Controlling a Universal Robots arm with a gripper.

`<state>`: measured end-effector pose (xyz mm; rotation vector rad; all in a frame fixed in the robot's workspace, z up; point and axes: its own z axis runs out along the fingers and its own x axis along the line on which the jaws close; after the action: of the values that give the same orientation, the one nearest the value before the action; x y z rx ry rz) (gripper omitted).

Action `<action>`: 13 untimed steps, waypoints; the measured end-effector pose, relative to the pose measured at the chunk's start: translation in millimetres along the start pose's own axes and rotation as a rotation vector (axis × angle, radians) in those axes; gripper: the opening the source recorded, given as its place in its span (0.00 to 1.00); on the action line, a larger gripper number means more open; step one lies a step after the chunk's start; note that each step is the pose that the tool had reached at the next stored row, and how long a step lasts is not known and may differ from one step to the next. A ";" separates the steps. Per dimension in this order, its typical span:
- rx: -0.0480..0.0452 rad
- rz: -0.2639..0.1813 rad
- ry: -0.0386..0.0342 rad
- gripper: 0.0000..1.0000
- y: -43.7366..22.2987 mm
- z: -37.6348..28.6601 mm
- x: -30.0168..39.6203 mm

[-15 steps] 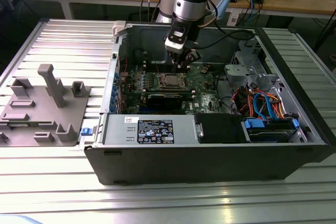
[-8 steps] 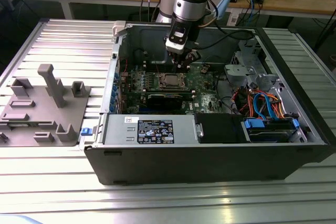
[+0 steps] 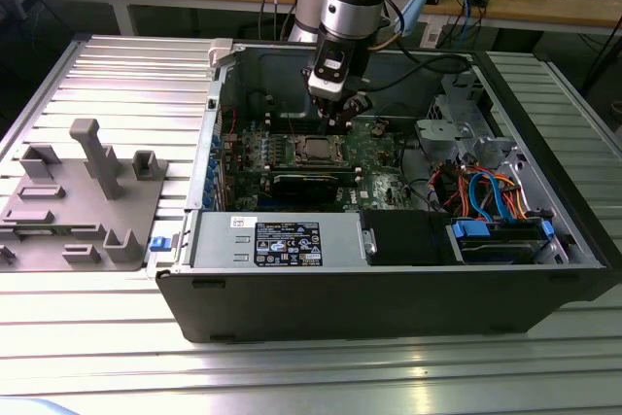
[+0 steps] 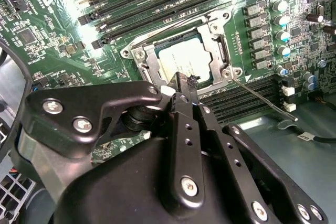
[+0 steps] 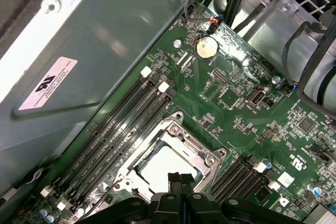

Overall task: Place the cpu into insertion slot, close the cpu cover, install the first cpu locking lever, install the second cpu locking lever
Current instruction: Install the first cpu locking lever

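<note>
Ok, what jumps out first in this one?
The open computer case on the ribbed metal table, with the arm's gripper reaching down into it. In both wrist views the shut fingers sit close above the silvery cpu, framed by the cpu cover on the green board. A grey fixture lies at the exterior view's left.

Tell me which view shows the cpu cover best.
The second wrist view: the cpu cover lies close up, its frame and window around the cpu plain, one corner hidden by the gripper. The first wrist view shows it smaller, near edge hidden; the exterior view, a small silvery square.
</note>
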<state>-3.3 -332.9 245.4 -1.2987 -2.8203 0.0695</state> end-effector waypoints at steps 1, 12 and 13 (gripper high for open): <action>0.0000 -0.003 -0.0001 0.11 0.0 0.0 0.0; 0.0003 -0.023 -0.0013 0.11 -0.1 0.0 -0.1; 0.0004 -0.027 -0.0015 0.11 -0.1 0.0 -0.1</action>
<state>-3.3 -333.0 245.4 -1.2610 -2.8380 0.0704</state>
